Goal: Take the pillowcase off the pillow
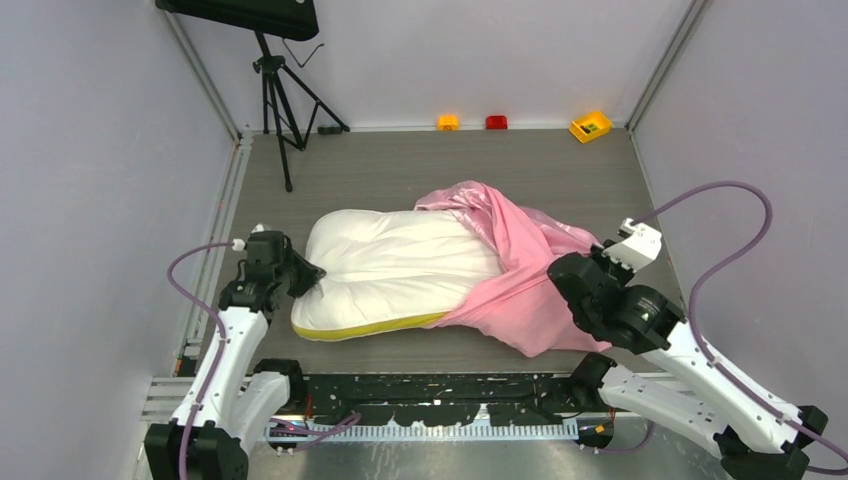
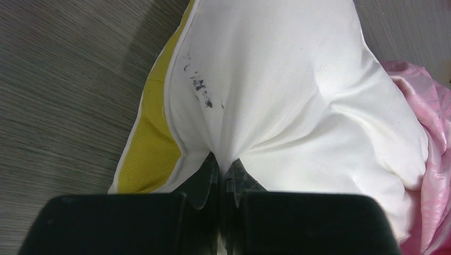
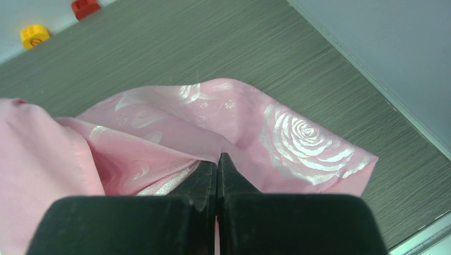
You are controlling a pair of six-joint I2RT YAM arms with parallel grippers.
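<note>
The white pillow [image 1: 395,268] lies across the table's middle, its yellow edge [image 1: 365,328] along the near side. Most of it is bare; only its right end sits under the pink rose-patterned pillowcase [image 1: 525,270], which is bunched and draped to the right. My left gripper [image 1: 305,277] is shut on the pillow's left end, white fabric [image 2: 266,90] pinched into folds between its jaws [image 2: 224,164]. My right gripper [image 1: 570,275] is shut on a fold of the pillowcase [image 3: 159,138] near its right edge [image 3: 219,159].
A black tripod [image 1: 283,100] stands at the back left. Small yellow [image 1: 447,122], red [image 1: 496,122] and yellow-green [image 1: 590,126] objects sit along the back wall. Side walls and rails bound the table left and right.
</note>
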